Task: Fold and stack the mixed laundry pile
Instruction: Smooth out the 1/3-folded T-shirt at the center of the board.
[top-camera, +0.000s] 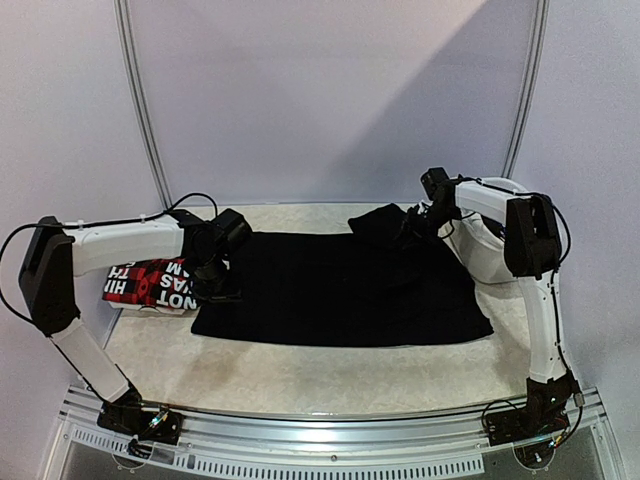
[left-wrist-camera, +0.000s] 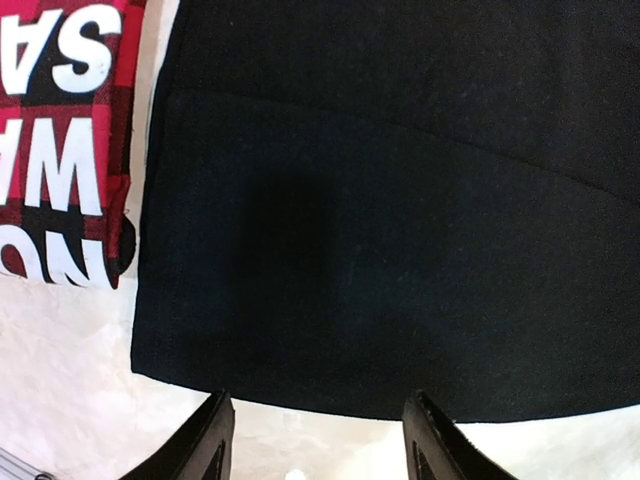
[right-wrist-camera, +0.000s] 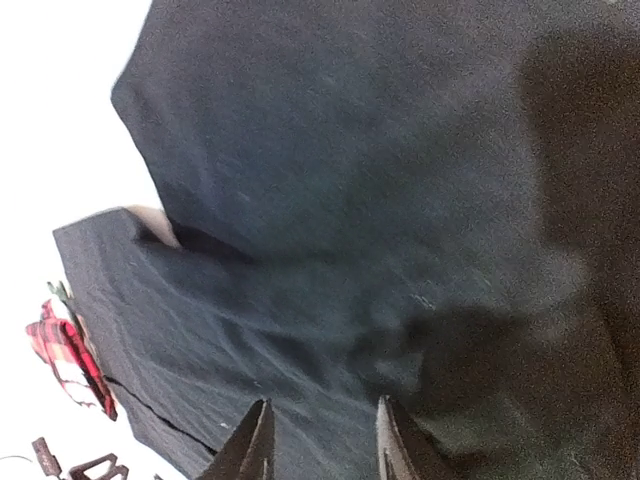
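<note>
We see left end effector (left-wrist-camera: 318, 402) spread wide, empty, over black garment (top-camera: 340, 290) hem on tabletop (top-camera: 300, 375); right end effector (right-wrist-camera: 322, 412) slightly parted above bunched cloth, gripping nothing

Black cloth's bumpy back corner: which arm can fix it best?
Probably right: the right gripper is over that bunched corner of the black cloth, the left gripper at its opposite edge.

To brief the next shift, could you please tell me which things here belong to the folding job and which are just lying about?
Job: black garment, spread out; red-black plaid garment with white lettering; white laundry basket.
Lying about: nothing.
</note>
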